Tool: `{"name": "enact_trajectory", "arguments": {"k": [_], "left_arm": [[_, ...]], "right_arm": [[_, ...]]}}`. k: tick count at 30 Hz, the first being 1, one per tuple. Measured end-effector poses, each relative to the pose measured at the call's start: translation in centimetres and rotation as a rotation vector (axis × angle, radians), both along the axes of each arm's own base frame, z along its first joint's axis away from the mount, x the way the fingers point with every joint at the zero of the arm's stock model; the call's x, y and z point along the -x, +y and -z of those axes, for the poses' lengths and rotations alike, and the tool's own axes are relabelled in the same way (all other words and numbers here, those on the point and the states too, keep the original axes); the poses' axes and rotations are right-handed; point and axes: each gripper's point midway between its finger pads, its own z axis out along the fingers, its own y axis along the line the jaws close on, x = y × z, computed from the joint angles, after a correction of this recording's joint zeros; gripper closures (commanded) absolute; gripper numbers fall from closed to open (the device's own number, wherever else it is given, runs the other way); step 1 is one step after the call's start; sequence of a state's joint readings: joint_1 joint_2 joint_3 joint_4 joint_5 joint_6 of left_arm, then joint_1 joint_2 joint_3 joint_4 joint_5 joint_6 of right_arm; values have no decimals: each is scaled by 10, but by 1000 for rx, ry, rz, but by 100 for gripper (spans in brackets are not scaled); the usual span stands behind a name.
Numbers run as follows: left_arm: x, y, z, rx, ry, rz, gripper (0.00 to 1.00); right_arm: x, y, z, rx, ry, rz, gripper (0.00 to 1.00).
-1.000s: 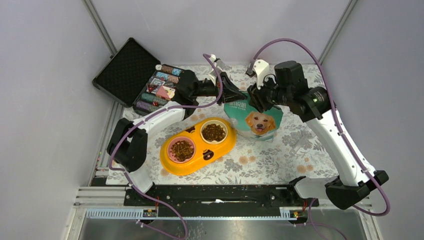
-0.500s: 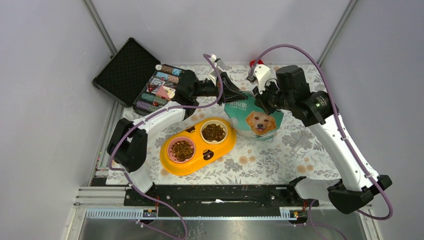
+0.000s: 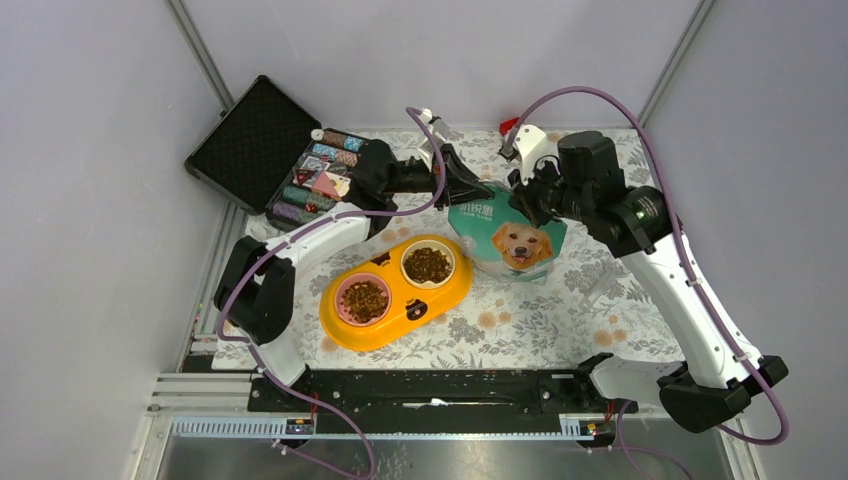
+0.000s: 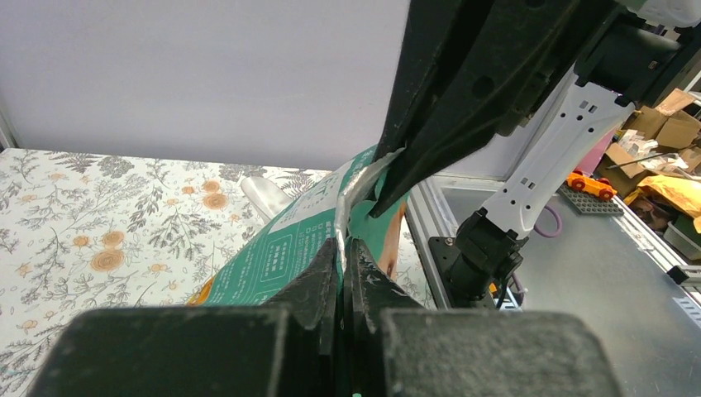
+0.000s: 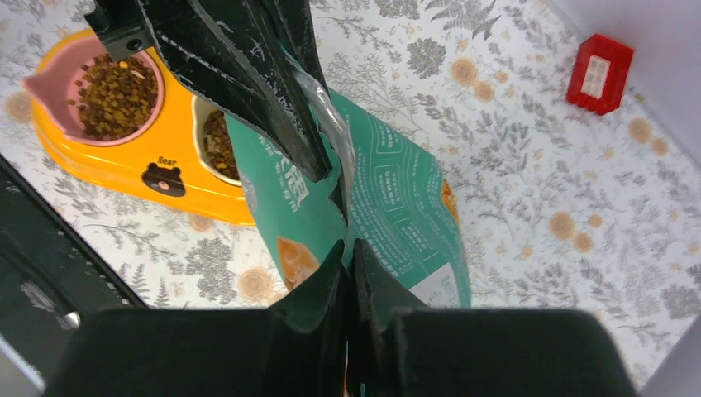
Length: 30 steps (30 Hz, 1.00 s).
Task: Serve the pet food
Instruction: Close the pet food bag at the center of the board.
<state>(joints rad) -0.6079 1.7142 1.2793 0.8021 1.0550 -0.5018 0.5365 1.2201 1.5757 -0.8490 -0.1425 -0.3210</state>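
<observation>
Arms reaching inward from both sides, meeting above pouch (image 3: 508, 243). Jaws of left gripper (image 3: 478, 192) pressing together on pouch's top edge; right gripper (image 3: 518, 200) clamping same edge from opposite side. Pouch standing upright just right of orange double feeder (image 3: 380, 330), kibble (image 3: 427, 264) lying in both bowls. Grippers hiding pouch mouth; contents inside not showing.

pouch (image 3: 508, 240) contents: hidden | lettering: too small to read
</observation>
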Motion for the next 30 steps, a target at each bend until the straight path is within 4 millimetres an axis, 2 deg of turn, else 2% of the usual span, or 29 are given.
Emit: {"name": "enact_trajectory", "arguments": {"k": [1, 2, 3, 4, 7, 8, 10, 11, 12, 13, 14, 15, 16, 17, 18, 19, 20, 22, 23, 24, 25, 26, 27, 30], "left_arm": [[0, 0, 0, 0, 0, 1, 100], [0, 0, 0, -1, 1, 2, 100], [0, 0, 0, -1, 1, 2, 100], [0, 0, 0, -1, 1, 2, 100], [0, 0, 0, -2, 4, 2, 100], [0, 1, 0, -2, 6, 0, 100], [-1, 1, 0, -2, 5, -1, 100], [-1, 1, 0, -2, 6, -2, 100], [-1, 1, 0, -2, 6, -1, 100], [-1, 1, 0, -2, 5, -1, 100], [-1, 1, 0, -2, 5, -1, 100], [-1, 1, 0, -2, 5, -1, 100], [-1, 1, 0, -2, 4, -2, 100], [-1, 1, 0, -2, 6, -4, 100], [-2, 1, 1, -2, 8, -6, 100], [-2, 1, 1, -3, 9, -7, 100], [-2, 1, 1, -4, 10, -6, 100], [-3, 1, 1, -2, 7, -12, 100], [-3, 1, 2, -6, 12, -12, 100], [-4, 1, 2, -6, 13, -13, 100], [-4, 1, 2, -7, 15, -15, 100], [-4, 1, 2, -7, 15, -17, 100], [-3, 1, 2, -9, 15, -13, 100], [-2, 1, 2, -11, 14, -8, 100]], "right_arm": [[1, 1, 0, -5, 6, -3, 63], [2, 2, 1, -13, 15, -3, 64], [2, 4, -1, -23, 19, -7, 79], [1, 7, -4, -35, 18, -14, 99], [-4, 14, -8, -61, 15, -20, 100], [-4, 15, -8, -68, 17, -15, 98], [-5, 15, -7, -73, 19, -7, 57], [-6, 15, -7, -79, 22, 1, 52], [-7, 16, -9, -88, 18, 6, 59], [-10, 17, -10, -91, 11, 6, 92], [-12, 18, -10, -94, 6, 6, 100], [-14, 19, -10, -94, 2, 5, 100], [-15, 21, -9, -98, 8, 8, 94], [-16, 21, -9, -102, 9, 12, 72], [-17, 22, -9, -104, 8, 12, 65], [-17, 22, -9, -106, 10, 15, 88], [-18, 23, -9, -109, 10, 17, 100], [-18, 24, -8, -111, 14, 12, 100], [-19, 24, -8, -111, 13, 17, 97], [-20, 24, -7, -110, 10, 20, 71], [-21, 24, -7, -110, 6, 24, 50], [-21, 24, -7, -113, 2, 25, 35], [-23, 20, -7, -98, -17, 40, 28], [-25, 6, -6, -72, -44, 84, 26]]}}
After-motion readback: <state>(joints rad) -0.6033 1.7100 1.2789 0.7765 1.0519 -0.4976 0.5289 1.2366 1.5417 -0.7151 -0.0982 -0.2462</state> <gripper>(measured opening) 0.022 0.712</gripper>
